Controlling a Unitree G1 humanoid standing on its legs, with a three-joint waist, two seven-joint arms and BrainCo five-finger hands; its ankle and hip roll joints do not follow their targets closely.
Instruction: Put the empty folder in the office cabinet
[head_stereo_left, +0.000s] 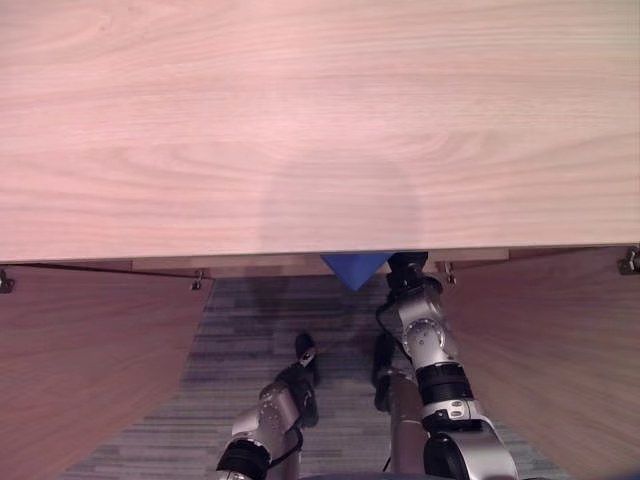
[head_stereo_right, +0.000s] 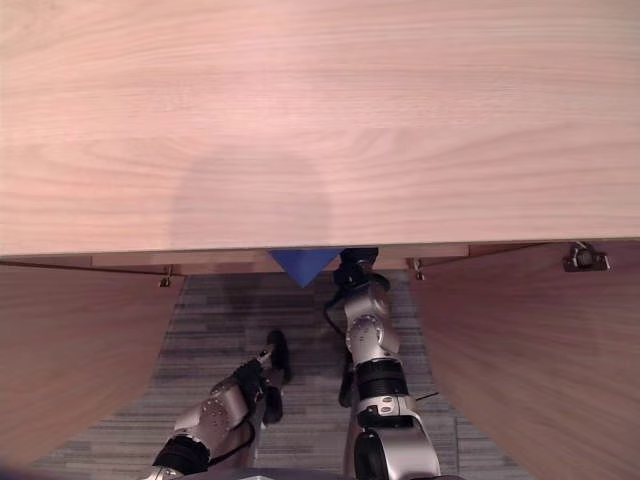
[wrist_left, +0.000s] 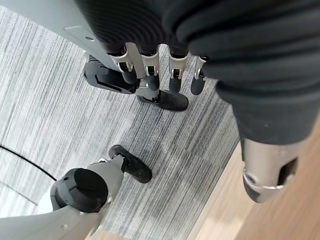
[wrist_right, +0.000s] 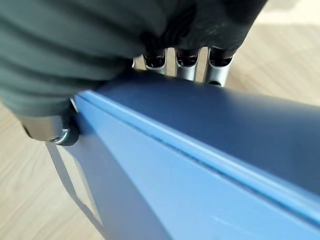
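Observation:
A blue folder (wrist_right: 210, 165) is held in my right hand (wrist_right: 186, 65): the fingers curl over its top edge and the thumb presses its side. From above, only one blue corner of the folder (head_stereo_left: 355, 268) sticks out under the front edge of the wooden office cabinet's top (head_stereo_left: 320, 130). My right hand (head_stereo_left: 405, 270) reaches in under that edge beside the corner. My left hand (wrist_left: 150, 70) hangs lower over the carpet, fingers relaxed and holding nothing; it also appears in front of the cabinet as my left hand (head_stereo_left: 303, 368).
Both cabinet doors stand open towards me, the left door (head_stereo_left: 90, 360) and the right door (head_stereo_left: 560, 350), leaving a strip of grey striped carpet (head_stereo_left: 260, 320) between them. The cabinet's inside is hidden under its top.

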